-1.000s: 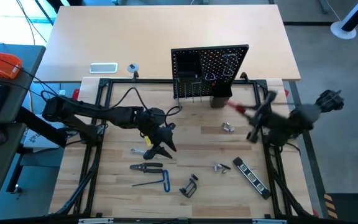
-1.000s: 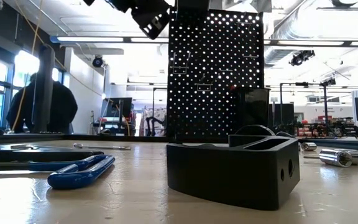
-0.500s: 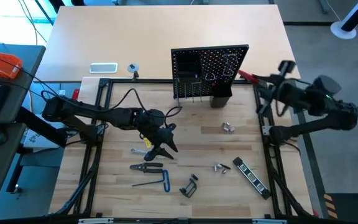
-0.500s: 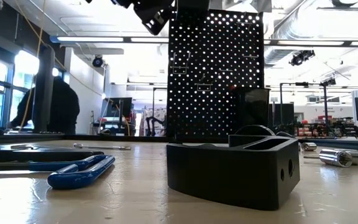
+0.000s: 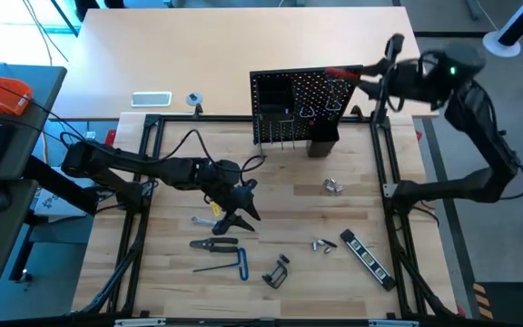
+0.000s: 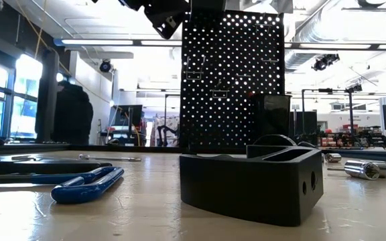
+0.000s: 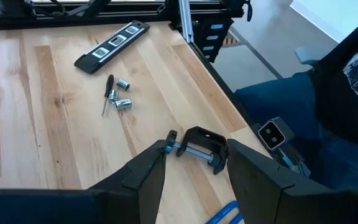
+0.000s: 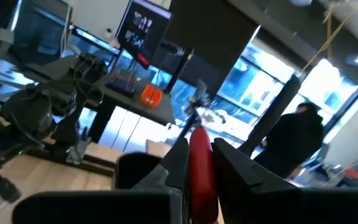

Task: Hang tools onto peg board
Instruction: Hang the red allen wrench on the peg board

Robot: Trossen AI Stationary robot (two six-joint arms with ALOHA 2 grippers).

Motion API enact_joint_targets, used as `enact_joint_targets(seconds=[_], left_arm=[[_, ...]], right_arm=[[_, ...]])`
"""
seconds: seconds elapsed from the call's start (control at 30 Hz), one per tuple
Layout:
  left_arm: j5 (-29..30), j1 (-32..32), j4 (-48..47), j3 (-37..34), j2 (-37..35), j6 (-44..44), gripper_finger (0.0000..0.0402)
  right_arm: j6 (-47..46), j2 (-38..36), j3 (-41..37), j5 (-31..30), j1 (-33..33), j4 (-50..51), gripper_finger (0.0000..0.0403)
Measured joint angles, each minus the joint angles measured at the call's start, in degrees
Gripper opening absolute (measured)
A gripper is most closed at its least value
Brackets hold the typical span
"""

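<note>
The black peg board [image 5: 307, 100] stands upright at the table's far side, with hooks and a small bin [image 5: 323, 141] on its front. My right gripper [image 5: 368, 77] is raised level beside its top right corner, shut on a red-handled screwdriver [image 5: 340, 73]. My left gripper [image 5: 236, 216] hangs open over the table's left middle, above a silver wrench [image 5: 205, 221], touching nothing. On the wood lie black pliers [image 5: 214, 243], a blue-handled hex key [image 5: 230, 266], a black clamp [image 7: 197, 149] and a black striped bar [image 5: 366, 254]. My right gripper pinches the screwdriver's red handle [image 8: 201, 165] between its two fingers. The fingers come in level from the table's right, and the handle lies along them, sticking out past their tips over the board's top edge [image 5: 334, 71]. The screwdriver is lifted clear; its shaft is hidden.
Silver sockets [image 5: 333, 186] and small bits [image 7: 118, 93] lie on the right half. A white flat rectangle [image 5: 151, 99] and a small tape roll [image 5: 194, 99] sit on the far table. Black frame rails [image 5: 398, 245] border the wood. A seated person's dark clothing [image 7: 347, 93] is past the near edge.
My right gripper has risen and swung from over the table's right side toward the far edge, ending beside the peg board's top right corner. It stays shut on the red-handled screwdriver, which has gone up with it.
</note>
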State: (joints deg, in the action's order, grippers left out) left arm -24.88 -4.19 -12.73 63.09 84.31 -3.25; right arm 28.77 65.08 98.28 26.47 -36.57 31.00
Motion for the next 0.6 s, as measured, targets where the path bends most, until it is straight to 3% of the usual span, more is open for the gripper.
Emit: enact_joint_targets(seconds=[0.13, 0.33, 0.47, 0.6], left_arm=[[0.0, -0.15, -0.29, 0.0, 0.0, 0.0, 0.0161], [0.01, -0.52, -1.17, 0.0, 0.0, 0.02, 0.0161], [0.02, -0.52, -1.22, 0.0, 0.0, 0.46, 0.0161], [0.17, -0.5, -1.23, 0.0, 0.0, 0.6, 0.0161]], right_arm=[[-0.5, 2.08, 2.1, 10.1, -8.7, 3.36, 0.0042], [-6.15, 5.12, 2.23, 31.68, -20.58, 3.08, 0.0042], [-7.96, 8.1, 2.13, 38.76, -23.94, 5.1, 0.0042], [-6.09, 10.22, 2.14, 41.47, -24.93, 7.8, 0.0042]])
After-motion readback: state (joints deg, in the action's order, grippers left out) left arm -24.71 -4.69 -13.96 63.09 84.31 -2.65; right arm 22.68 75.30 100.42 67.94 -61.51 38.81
